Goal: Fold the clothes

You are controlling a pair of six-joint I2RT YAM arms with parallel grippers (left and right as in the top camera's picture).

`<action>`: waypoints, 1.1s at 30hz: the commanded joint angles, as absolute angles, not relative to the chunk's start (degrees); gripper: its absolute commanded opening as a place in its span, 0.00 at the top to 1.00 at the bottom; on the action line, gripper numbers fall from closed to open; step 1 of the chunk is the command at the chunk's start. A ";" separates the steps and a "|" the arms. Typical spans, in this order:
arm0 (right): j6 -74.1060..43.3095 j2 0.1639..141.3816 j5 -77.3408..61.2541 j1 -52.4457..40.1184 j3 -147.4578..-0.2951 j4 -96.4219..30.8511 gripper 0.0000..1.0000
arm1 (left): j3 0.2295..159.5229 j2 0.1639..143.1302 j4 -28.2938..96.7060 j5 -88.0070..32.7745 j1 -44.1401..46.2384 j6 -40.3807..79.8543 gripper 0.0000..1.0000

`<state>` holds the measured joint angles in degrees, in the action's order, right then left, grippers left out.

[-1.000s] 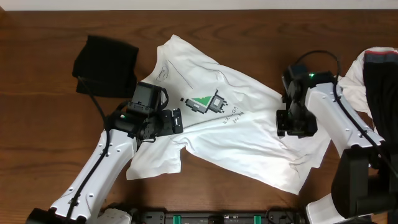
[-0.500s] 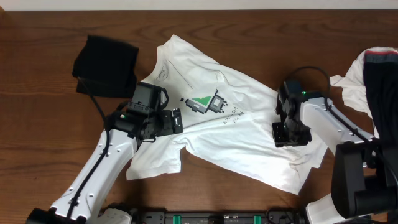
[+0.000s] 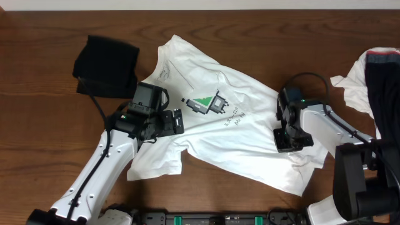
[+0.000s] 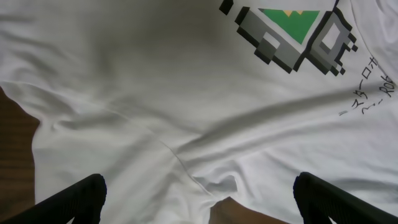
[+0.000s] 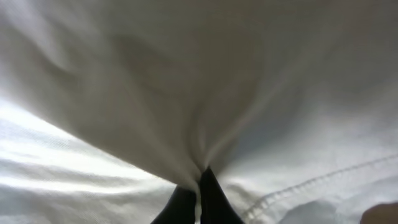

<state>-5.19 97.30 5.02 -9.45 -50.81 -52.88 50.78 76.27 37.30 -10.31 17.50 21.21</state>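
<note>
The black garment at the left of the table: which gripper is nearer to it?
Left. The left gripper hangs open over the white T-shirt, a little way from the black garment. The right gripper is shut on the shirt's opposite side, much farther off.

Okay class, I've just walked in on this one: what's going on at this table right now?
Two robot arms are working on a white T-shirt spread, rumpled, on the wooden table. The right gripper is shut on a pinch of the shirt's fabric near its right side. The left gripper hangs open over the shirt's other side, gripping nothing. A black garment lies at the left, and a heap of white-and-dark clothes at the right edge. The shirt is not yet folded.
</note>
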 commanded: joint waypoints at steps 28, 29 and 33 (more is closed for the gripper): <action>-5.72 97.01 -1.34 -9.50 -57.10 -57.78 0.64 | 50.57 75.61 37.50 -9.98 17.72 21.74 0.02; -5.72 97.03 -1.32 -9.52 -56.82 -57.39 0.64 | 50.57 75.61 37.50 -9.98 17.72 21.74 0.02; -5.72 97.03 -1.15 -9.50 -55.77 -55.70 0.65 | 50.57 75.61 37.50 -9.98 17.72 21.74 0.02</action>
<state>-4.99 97.32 -0.49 -9.45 -56.75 -56.23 50.81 76.27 37.28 -10.31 17.50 21.21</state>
